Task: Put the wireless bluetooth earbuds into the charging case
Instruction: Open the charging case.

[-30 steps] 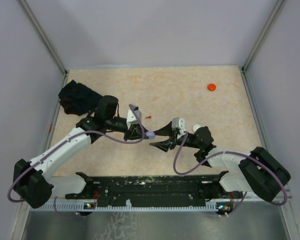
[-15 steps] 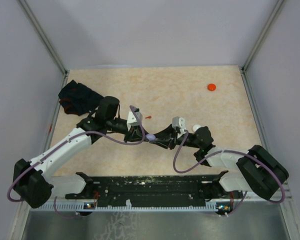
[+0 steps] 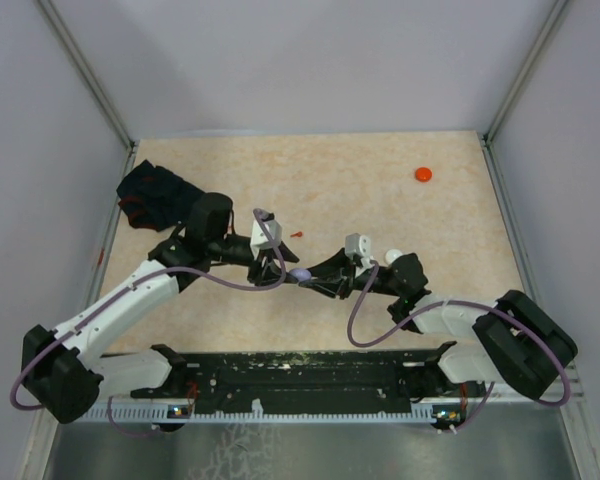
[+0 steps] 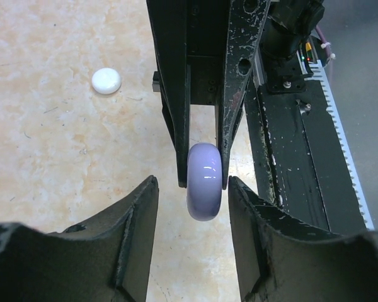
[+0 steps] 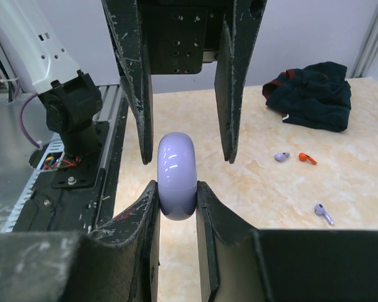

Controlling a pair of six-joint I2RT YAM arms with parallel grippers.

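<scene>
Right gripper (image 5: 176, 192) is clamping the glossy pale purple rounded plastic charging case (image 5: 176, 170) edge-on; left gripper (image 4: 193, 189) is gaping wide, its fingers (image 4: 138, 220) flanking the case without touching; in the right wrist view, a pale purple stemmed plastic earbud (image 5: 281, 156) and an orange-red stemmed earbud (image 5: 307, 158) are lying at 3 o'clock; a second purple earbud (image 5: 323, 212) is lying at 4 o'clock; a dark crumpled cloth (image 5: 312, 94) is lying at 2 o'clock.

Being pinched on edge in the right hand (image 5: 176, 189), above the bench (image 5: 271, 189): closed, glossy, rounded pale-purple charging case (image 5: 177, 170). Lying loose there: red earbud (image 5: 307, 158) just beside pale-purple earbud (image 5: 281, 156), second pale-purple earbud (image 5: 323, 213) apart.
</scene>
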